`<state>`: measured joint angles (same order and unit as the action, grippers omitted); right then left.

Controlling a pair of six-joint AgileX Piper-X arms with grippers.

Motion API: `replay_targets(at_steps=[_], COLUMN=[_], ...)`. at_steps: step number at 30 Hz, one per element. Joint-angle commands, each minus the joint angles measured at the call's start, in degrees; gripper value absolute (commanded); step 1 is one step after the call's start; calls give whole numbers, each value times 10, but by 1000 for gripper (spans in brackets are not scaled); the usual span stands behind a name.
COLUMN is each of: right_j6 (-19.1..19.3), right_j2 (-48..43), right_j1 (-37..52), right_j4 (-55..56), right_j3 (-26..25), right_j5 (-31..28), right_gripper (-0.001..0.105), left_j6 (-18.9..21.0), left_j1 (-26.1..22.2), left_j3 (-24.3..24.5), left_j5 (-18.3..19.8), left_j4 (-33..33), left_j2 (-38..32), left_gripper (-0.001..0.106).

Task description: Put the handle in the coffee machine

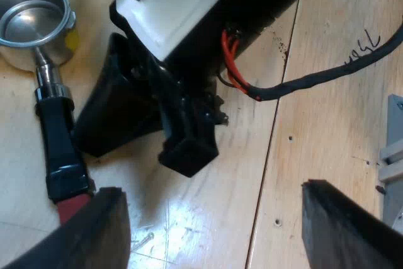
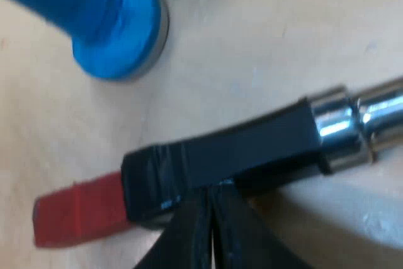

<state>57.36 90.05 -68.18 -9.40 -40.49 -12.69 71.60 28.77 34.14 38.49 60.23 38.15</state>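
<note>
Item: metal holder (image 1: 56,118) w/ dark handle & red end (image 2: 75,209). Loc: lying flat on wooden worktop (image 1: 327,155), basket mouth up, basket empty.
Tool 1: right gripper (image 2: 211,228), fingers pressed together, tips at handle's dark part just by red end, nothing betw. them.
Tool 2: left gripper (image 1: 217,231), fingers spread wide, holding nothing, above worktop, one finger near red end.
Also: blue tamper (image 2: 116,26) on worktop, near handle, not touching.

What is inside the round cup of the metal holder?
Nothing that I can see: the metal holder shows bare shiny metal down to its floor. The rim hides part of the inner wall.
</note>
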Motion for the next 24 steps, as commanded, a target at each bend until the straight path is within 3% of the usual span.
replay_targets(at_steps=[1, 10, 24], right_j6=[2, 11, 20], right_j2=[0, -6, -114], right_j1=[-2, -25, -29], right_j4=[-3, 18, 221], right_j3=[-1, -1, -1], right_j5=[-2, -4, -9], right_gripper=[0, 0, 4], left_j6=[6, 6, 6], left_j1=[0, 0, 0], left_j3=[0, 0, 0], left_j5=[-4, -5, -5], left_j4=[3, 3, 3], left_j2=[0, 0, 0], left_gripper=[61, 61, 61])
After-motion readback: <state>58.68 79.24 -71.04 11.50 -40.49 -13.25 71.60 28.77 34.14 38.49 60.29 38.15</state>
